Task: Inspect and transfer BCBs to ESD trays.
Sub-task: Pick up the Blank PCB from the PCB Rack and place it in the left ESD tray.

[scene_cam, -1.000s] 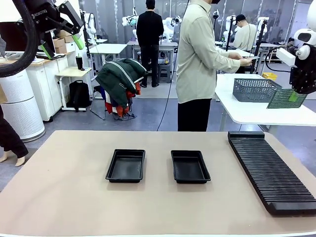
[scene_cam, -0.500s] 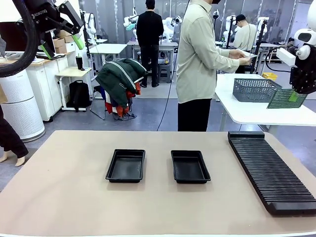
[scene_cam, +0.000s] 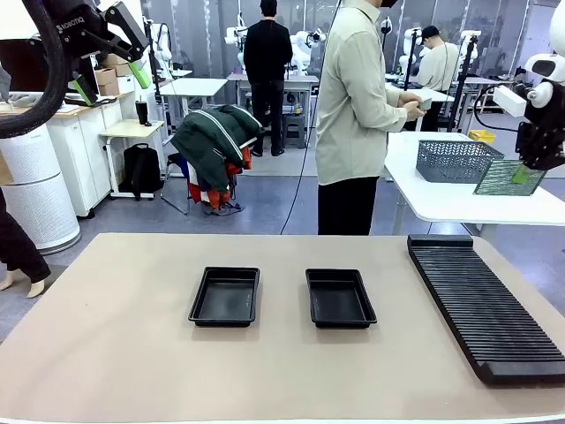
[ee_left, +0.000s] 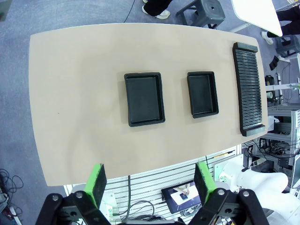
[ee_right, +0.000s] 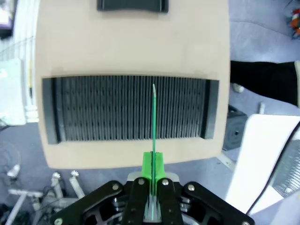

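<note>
High at the right edge of the front view, my right gripper [scene_cam: 524, 170] is shut on a green BCB [scene_cam: 501, 179], held up in the air beside the side table. The right wrist view shows that BCB [ee_right: 153, 119] edge-on between the shut fingers of the right gripper [ee_right: 153, 174], above the ribbed rack [ee_right: 93, 108]. My left gripper [scene_cam: 110, 81] hangs open at the top left, far above the table, with nothing between its fingers. Two black ESD trays [scene_cam: 224, 296] [scene_cam: 339, 298] lie side by side mid-table, both with bare floors. From above, the left gripper [ee_left: 151, 182] looks down on both trays [ee_left: 145, 98] [ee_left: 202, 93].
A long black slotted rack [scene_cam: 485, 305] lies along the table's right side. A person [scene_cam: 353, 106] stands at the far side holding a pale flat board [scene_cam: 434, 94] in both hands. A grey mesh basket [scene_cam: 457, 161] sits on the white side table [scene_cam: 441, 201] behind.
My right gripper has shifted slightly down and left with the green board. The person has drawn the pale board closer to their chest. The left arm is still.
</note>
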